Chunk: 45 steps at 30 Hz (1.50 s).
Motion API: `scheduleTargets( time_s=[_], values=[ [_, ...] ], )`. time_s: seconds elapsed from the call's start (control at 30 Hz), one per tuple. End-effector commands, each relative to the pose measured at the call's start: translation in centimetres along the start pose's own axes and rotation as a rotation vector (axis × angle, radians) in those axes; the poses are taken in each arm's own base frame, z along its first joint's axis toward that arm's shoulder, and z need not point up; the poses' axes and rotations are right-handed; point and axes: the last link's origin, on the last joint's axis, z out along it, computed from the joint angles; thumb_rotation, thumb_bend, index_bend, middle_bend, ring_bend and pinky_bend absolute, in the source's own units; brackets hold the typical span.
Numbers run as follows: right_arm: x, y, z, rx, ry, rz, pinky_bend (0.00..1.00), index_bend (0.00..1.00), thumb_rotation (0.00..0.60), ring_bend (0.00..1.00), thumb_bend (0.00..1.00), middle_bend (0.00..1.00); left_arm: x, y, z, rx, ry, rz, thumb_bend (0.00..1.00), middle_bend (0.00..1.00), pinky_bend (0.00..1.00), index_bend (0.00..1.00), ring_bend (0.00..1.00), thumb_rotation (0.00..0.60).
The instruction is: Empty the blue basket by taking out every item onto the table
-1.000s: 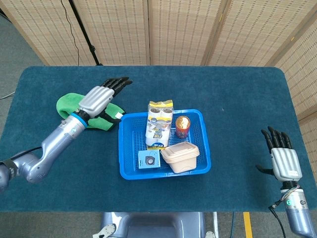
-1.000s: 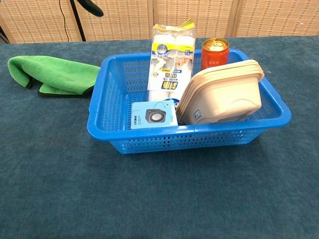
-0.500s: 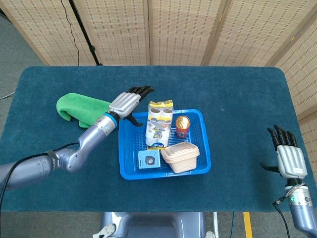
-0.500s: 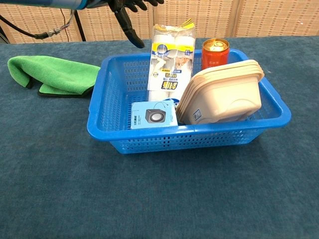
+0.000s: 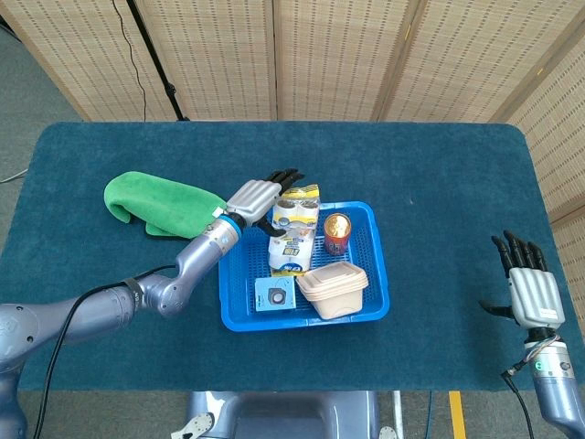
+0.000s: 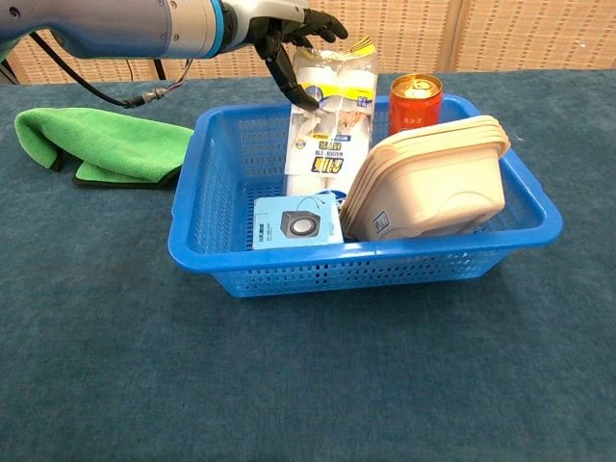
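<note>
The blue basket (image 5: 225, 274) (image 6: 192, 207) sits mid-table. It holds an upright pack of paper rolls (image 5: 294, 240) (image 6: 332, 125), a red can (image 5: 337, 233) (image 6: 415, 101), a beige lidded box (image 5: 332, 289) (image 6: 433, 188) leaning on its side, and a small blue speaker box (image 5: 274, 294) (image 6: 298, 221). My left hand (image 5: 259, 195) (image 6: 284, 29) hovers at the pack's top left corner, fingers spread over it and thumb down beside it, holding nothing. My right hand (image 5: 530, 291) is open, far right near the table's front edge, and does not show in the chest view.
A green cloth (image 5: 160, 203) (image 6: 101, 144) lies on the table left of the basket, under my left forearm. Dark blue felt covers the table (image 5: 439, 201). Woven screens stand behind the far edge.
My left hand has swung right, from above the green cloth to the top of the roll pack. The right hand has barely moved.
</note>
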Motion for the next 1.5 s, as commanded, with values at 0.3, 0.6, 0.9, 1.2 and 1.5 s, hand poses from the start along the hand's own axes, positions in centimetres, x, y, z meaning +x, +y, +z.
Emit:
scheduleTargets(
  time_s=[0.3, 0.6, 0.9, 1.2, 1.5],
  values=[
    [0.1, 0.1, 0.0, -0.001, 0.000, 0.003, 0.00, 0.00, 0.600, 0.00, 0.00, 0.00, -0.5, 0.5, 0.4, -0.010, 0.042, 0.038, 0.50, 0.48, 0.52, 0.51, 0.48, 0.600],
    [0.1, 0.0, 0.0, 0.004, 0.001, 0.004, 0.00, 0.00, 0.600, 0.00, 0.00, 0.00, 1.7, 1.1, -1.2, -0.067, 0.121, -0.021, 0.50, 0.48, 0.52, 0.51, 0.48, 0.600],
    [0.1, -0.2, -0.2, 0.012, 0.001, 0.003, 0.00, 0.00, 0.600, 0.00, 0.00, 0.00, 7.3, 0.5, -4.3, -0.096, 0.253, -0.038, 0.50, 0.48, 0.52, 0.52, 0.49, 0.600],
    [-0.1, -0.7, -0.4, 0.027, -0.007, -0.001, 0.00, 0.00, 0.600, 0.00, 0.00, 0.00, 12.3, -5.6, -6.7, 0.065, 0.367, -0.023, 0.50, 0.49, 0.52, 0.52, 0.49, 0.600],
    [-0.8, -0.9, -0.1, 0.026, -0.033, -0.016, 0.00, 0.00, 0.600, 0.00, 0.00, 0.00, 11.0, -12.7, -5.4, 0.232, 0.329, -0.091, 0.51, 0.49, 0.52, 0.52, 0.48, 0.600]
  ],
)
